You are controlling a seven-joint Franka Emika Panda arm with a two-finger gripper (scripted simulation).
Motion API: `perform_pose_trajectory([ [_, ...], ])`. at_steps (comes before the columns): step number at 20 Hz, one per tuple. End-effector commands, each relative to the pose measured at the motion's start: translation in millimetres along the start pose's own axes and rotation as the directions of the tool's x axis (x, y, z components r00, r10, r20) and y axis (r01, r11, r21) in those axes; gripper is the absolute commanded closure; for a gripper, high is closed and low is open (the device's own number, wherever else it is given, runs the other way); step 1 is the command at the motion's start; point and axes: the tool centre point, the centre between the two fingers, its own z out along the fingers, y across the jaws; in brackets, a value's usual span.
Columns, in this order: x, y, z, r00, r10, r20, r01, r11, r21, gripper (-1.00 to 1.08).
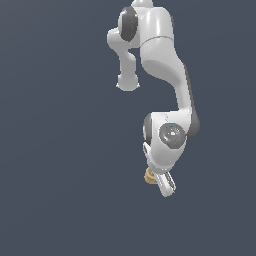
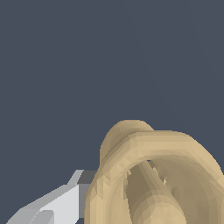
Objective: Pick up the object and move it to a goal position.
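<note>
Object [image 1: 149, 175] mostly hidden behind tool [image 1: 161, 181] in exterior view, object cropped by wrist view edge, one finger [image 2: 52, 208] partly cropped, jaw state indeterminate, arm top cut off.

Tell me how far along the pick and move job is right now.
Reached: the end effector sits against the tan object. In hand: the wrist view shows the object beside one finger, but a closed grasp isn't confirmable. Left: lifting and carrying; no goal marker is visible.
</note>
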Motion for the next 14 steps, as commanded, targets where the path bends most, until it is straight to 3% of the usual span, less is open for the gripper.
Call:
perform_pose_trajectory([
  [1,0.2,0.2,-1.0,1.0,0.0,0.0,0.0,1.0,0.0,1.08],
  [14,9.6,20.6,-48.3,1.0,0.0,0.001,0.0,1.0,0.0,1.08],
])
